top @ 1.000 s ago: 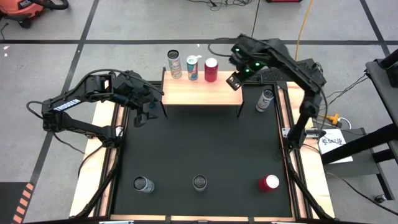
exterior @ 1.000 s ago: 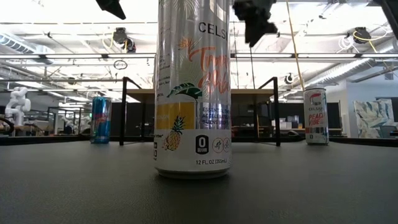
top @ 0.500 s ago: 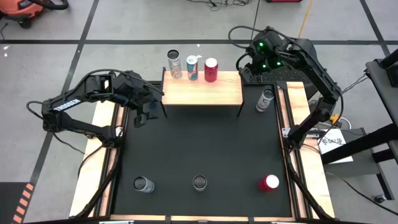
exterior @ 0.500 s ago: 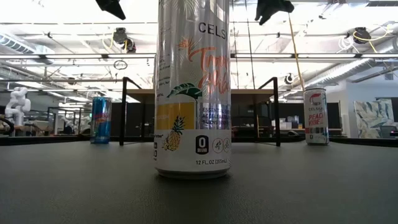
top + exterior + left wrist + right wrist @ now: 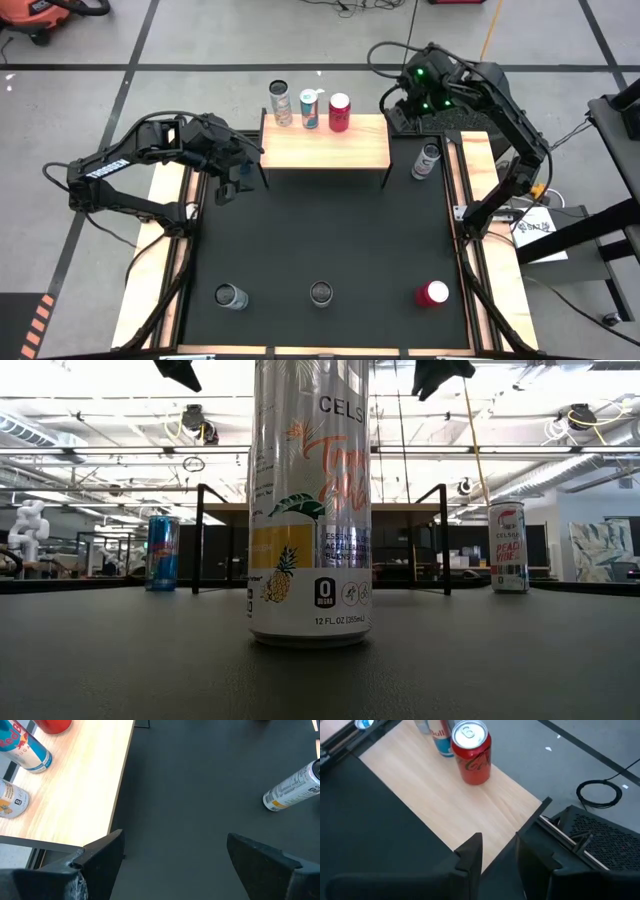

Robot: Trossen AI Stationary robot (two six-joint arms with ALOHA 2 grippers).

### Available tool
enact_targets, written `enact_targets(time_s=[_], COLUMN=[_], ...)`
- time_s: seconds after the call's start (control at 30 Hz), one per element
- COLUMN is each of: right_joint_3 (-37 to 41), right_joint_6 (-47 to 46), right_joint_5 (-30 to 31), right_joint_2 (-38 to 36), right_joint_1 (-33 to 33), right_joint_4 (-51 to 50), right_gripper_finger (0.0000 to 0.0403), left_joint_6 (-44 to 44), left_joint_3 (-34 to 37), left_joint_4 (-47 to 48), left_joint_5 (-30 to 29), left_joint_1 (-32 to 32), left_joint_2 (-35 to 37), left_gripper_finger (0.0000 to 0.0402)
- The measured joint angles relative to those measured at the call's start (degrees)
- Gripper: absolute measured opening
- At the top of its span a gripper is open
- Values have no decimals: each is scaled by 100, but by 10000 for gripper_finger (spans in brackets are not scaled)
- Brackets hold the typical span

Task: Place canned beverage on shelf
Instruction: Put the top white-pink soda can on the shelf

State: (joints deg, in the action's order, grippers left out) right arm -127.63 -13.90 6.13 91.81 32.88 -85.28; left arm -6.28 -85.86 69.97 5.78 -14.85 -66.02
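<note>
Looking down, high view: three cans stand along the far edge of the shelf (image 5: 325,143) — a tan can (image 5: 281,103), a blue-and-white can (image 5: 310,109) and a red can (image 5: 339,112).
Right gripper: right gripper (image 5: 396,108) hangs just off the shelf's right end, holding nothing.
Left gripper: left gripper (image 5: 232,180) waits beside the shelf's left end, over the black mat (image 5: 320,240).
Still to shelve: a silver can (image 5: 428,160) near the mat's right edge, plus a grey-topped can (image 5: 231,296), a Celsius can (image 5: 321,292) and a red-topped can (image 5: 432,294) along the near edge.
Low view: that Celsius can (image 5: 310,500) fills the middle, upright; a white Celsius can (image 5: 508,547) stands right of the shelf legs.
Left wrist view: fingers (image 5: 105,852) spread wide, empty.
Right wrist view: fingers (image 5: 470,852) nearly together, nothing between them, red can (image 5: 471,752) beyond on the wood.
Handling: I reckon a full can is fairly heavy, stiff-walled, slick and tippy; best taken around the mid-body, squarely.
</note>
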Motion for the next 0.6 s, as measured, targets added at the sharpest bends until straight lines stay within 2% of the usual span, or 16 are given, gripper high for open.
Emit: enact_targets(time_s=[0.4,0.6], right_joint_3=[0,5], right_joint_6=[4,320], right_joint_5=[29,864], right_joint_2=[31,58], right_joint_1=[11,11], right_joint_4=[-73,-484], right_gripper_finger=[98,101], left_joint_6=[-2,-3], left_joint_3=[0,0], left_joint_4=[0,0], left_joint_5=[0,0], left_joint_1=[0,0], left_joint_2=[0,0], left_gripper_finger=[350,350])
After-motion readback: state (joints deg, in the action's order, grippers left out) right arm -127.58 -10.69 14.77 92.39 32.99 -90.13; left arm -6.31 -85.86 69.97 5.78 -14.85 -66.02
